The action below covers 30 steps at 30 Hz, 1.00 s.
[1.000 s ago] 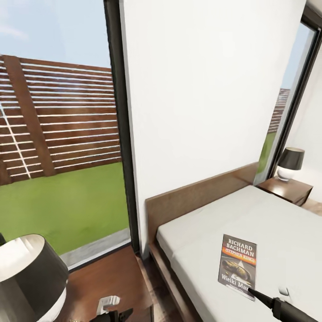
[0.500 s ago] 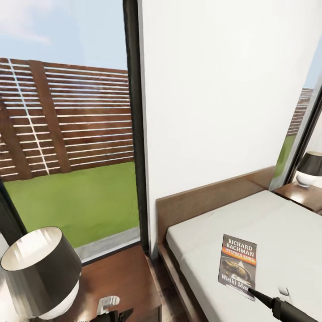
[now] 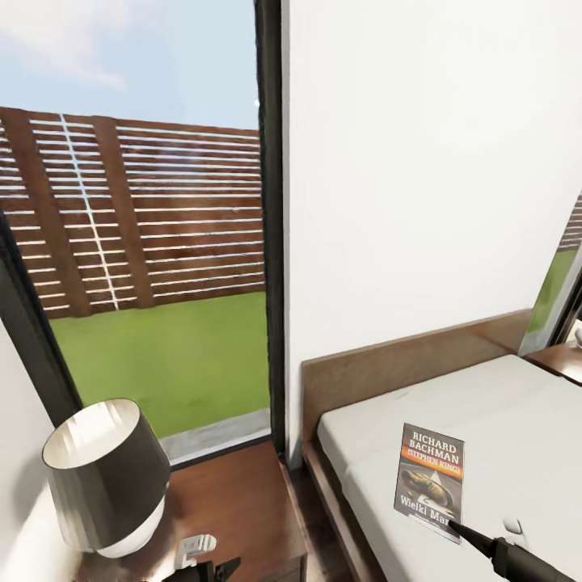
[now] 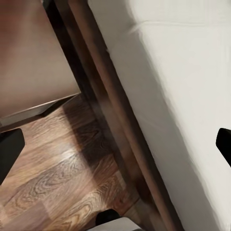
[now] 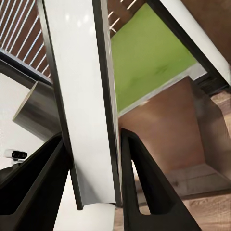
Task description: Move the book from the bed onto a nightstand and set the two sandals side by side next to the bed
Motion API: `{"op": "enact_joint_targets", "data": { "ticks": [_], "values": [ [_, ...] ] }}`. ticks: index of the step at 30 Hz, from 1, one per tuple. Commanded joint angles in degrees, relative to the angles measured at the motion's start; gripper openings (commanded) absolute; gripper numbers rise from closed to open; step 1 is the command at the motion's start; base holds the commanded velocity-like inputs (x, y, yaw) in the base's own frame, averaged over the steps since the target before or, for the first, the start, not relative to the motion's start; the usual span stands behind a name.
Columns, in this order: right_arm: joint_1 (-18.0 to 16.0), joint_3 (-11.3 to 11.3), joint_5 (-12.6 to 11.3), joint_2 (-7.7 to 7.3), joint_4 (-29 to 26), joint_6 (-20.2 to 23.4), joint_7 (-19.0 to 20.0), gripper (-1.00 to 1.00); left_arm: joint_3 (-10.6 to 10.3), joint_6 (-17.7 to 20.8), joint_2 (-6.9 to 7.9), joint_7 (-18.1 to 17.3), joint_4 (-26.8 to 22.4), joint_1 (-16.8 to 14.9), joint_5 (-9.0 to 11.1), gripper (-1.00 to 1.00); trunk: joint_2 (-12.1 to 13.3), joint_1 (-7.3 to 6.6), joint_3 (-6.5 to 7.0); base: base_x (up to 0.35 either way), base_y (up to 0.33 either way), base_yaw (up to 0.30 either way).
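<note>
- Clamps the thick dark grey paperback book with white lettering and orange band (image 3: 431,473) upright by its lower edge in the right tool (image 3: 457,529); hangs over the pale grey mattress of the dark-framed bed (image 3: 501,404).
- Shows the left tool (image 4: 115,149) spread wide, holding nothing.
- Could slip or pivot out: thin pinch at one edge only.
- Could knock the black-shaded lamp (image 3: 105,477) crowding the near-left dark brown glossy nightstand (image 3: 234,501) during placing.
- Counts: one book, one bed, two lamps, two nightstands, the second at far right (image 3: 566,361).
</note>
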Motion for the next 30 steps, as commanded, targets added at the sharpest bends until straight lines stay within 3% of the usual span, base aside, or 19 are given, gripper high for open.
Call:
{"op": "enact_joint_targets", "data": {
  "ticks": [1, 30],
  "values": [
    [-0.02, -0.47, 0.07, 0.0, 0.02, 0.11, 0.16, -1.0, -0.26, 0.48, 0.04, -0.08, -0.03, -0.02, 0.59, 1.0, -0.04, 0.02, 0.0, 0.0, 0.0, 0.189],
    [-0.02, -0.47, 0.07, 0.0, 0.02, 0.02, 0.07, -1.0, -0.28, 0.4, 0.04, -0.01, -0.03, -0.02, 0.59, 1.0, -0.04, 0.02, 0.56, 0.0, 0.0, 0.188]
  ]
}}
